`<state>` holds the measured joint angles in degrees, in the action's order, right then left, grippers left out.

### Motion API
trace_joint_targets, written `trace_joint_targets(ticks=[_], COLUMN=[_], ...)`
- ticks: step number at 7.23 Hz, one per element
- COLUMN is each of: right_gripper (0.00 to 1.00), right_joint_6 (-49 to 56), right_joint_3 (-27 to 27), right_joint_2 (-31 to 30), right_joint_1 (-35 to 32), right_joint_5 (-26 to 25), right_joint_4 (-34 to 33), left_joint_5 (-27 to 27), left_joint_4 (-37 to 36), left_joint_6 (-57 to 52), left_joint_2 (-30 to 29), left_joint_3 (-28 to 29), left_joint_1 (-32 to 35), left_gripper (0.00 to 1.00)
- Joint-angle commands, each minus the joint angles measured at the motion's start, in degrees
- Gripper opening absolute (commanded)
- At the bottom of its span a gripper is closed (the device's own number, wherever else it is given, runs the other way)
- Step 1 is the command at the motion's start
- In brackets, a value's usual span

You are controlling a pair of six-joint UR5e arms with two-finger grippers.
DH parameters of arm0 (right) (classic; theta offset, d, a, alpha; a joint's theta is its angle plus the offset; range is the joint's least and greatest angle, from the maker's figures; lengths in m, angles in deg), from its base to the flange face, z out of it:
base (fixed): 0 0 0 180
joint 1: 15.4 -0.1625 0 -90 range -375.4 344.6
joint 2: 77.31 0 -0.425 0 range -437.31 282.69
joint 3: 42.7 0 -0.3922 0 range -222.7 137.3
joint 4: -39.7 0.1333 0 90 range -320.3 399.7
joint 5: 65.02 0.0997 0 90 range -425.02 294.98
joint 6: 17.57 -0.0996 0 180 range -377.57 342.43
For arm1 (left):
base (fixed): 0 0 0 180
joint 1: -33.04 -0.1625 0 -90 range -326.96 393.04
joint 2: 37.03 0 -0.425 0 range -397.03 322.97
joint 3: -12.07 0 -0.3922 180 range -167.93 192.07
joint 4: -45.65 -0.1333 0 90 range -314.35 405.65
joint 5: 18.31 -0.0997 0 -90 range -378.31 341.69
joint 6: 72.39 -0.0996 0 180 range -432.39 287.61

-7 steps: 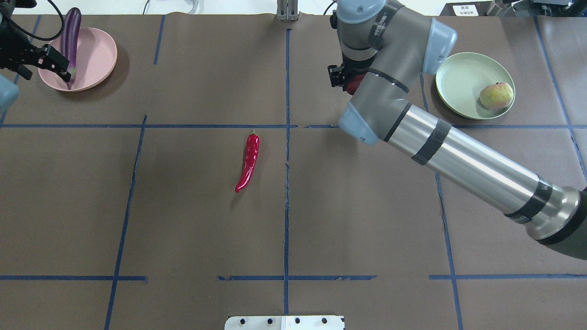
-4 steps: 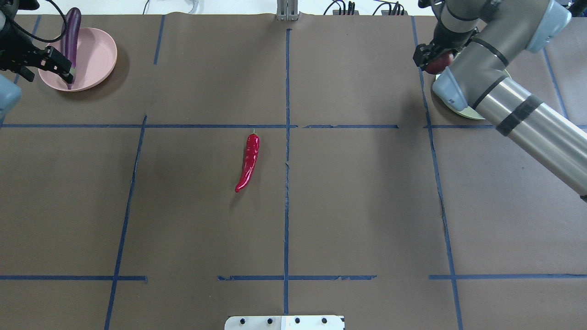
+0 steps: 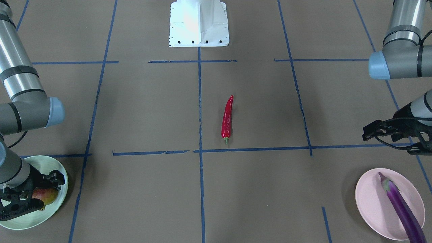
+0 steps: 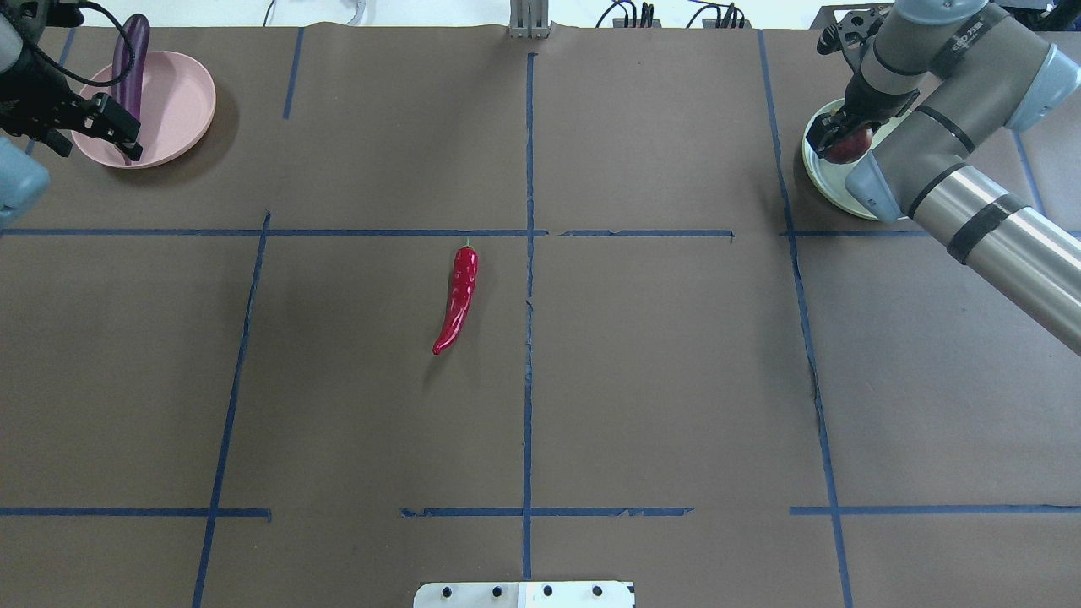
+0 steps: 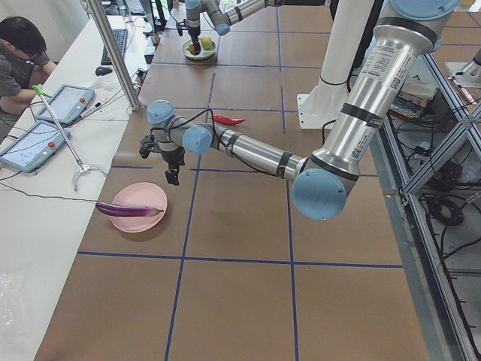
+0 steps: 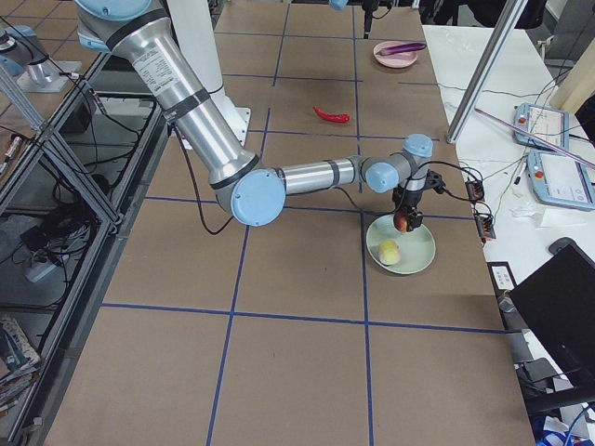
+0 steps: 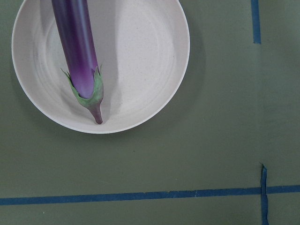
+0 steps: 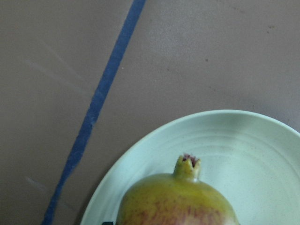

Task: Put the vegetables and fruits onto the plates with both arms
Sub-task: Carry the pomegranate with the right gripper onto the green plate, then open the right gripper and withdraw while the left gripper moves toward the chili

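Note:
The purple eggplant (image 4: 131, 59) lies across the pink plate (image 4: 181, 101), its cap inside the dish (image 7: 89, 89). My left gripper (image 4: 118, 131) hangs open and empty above that plate's near rim. The red chili pepper (image 4: 459, 295) lies alone mid-table. My right gripper (image 4: 844, 139) is shut on the red-yellow pomegranate (image 8: 178, 201), holding it just over the mint green plate (image 4: 815, 173). The peach (image 6: 390, 251) rests on that same plate, hidden by the arm in the overhead view.
The white base block (image 3: 199, 23) sits at the robot's edge of the table. Blue tape lines grid the brown mat. Beyond the table's far edge are cables, tablets (image 5: 64, 101), a metal post (image 5: 113, 53) and a seated person (image 5: 19, 56).
The right arm swung right, carrying the pomegranate from right of the table's centre to over the green plate. The left gripper drew slightly back from the eggplant's tip.

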<state>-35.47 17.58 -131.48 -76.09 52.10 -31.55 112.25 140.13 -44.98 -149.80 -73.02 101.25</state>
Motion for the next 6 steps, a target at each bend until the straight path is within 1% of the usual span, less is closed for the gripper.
trace_joint_targets(ticks=[1, 2, 3, 4, 5, 6], right_gripper=[1.0, 1.0, 1.0, 1.0, 1.0, 1.0], right_joint_6=[-0.38, -0.47, -0.47, -0.21, 0.4, 2.85], right_joint_3=[-0.33, 0.37, 0.98, 2.64, 8.05, 16.02], right_joint_2=[-0.06, 0.29, 0.2, -0.15, -2.24, -8.44], right_joint_1=[-0.39, -1.96, -5.37, -8.97, -12.84, -14.36], right_joint_5=[0.29, 1.86, 6.66, 11.67, 12.85, 12.86], right_joint_4=[0.76, 0.15, -1.5, -4.91, -10.87, -14.14], left_joint_5=[-0.04, 0.05, 0.23, 0.23, 0.14, -0.21], left_joint_4=[0.0, 0.0, 0.61, 2.79, 4.73, 6.31], left_joint_6=[0.09, 0.09, -0.08, 0.18, 3.49, 8.22], left_joint_2=[0.0, 0.0, -0.09, -0.26, -0.44, -0.79], left_joint_3=[-0.07, -0.07, -0.16, -0.33, -1.2, -2.34], left_joint_1=[-0.18, -0.18, -0.27, -1.4, -3.33, -6.91], left_gripper=[1.0, 1.0, 1.0, 1.0, 1.0, 1.0])
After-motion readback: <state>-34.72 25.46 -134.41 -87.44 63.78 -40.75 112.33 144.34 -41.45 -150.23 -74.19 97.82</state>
